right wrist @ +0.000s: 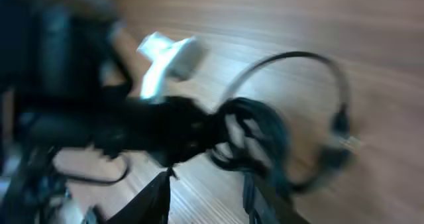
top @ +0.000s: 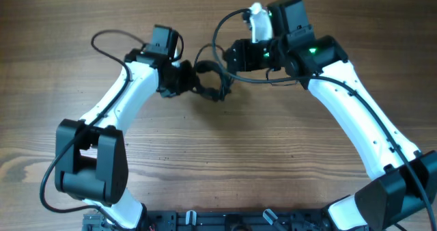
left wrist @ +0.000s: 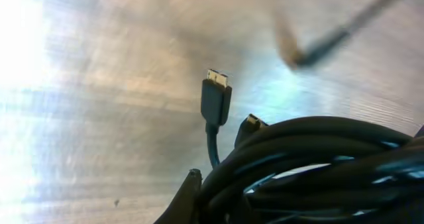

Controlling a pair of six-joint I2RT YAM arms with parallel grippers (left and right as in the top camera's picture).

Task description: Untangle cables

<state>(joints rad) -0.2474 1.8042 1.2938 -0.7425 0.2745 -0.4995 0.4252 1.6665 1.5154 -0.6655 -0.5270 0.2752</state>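
At centre, black cables [top: 210, 82] bunched, left tool [top: 188, 77] clamping them, right tool [top: 227, 68] unclear

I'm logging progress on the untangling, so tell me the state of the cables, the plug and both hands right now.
Thin black cable bundle: bunched in a tangled coil between the hands.
Black plug with metal tip: free, sticking up from the coil.
Left hand: against the coil, grip hidden.
Right hand: fingers apart, view blurred.
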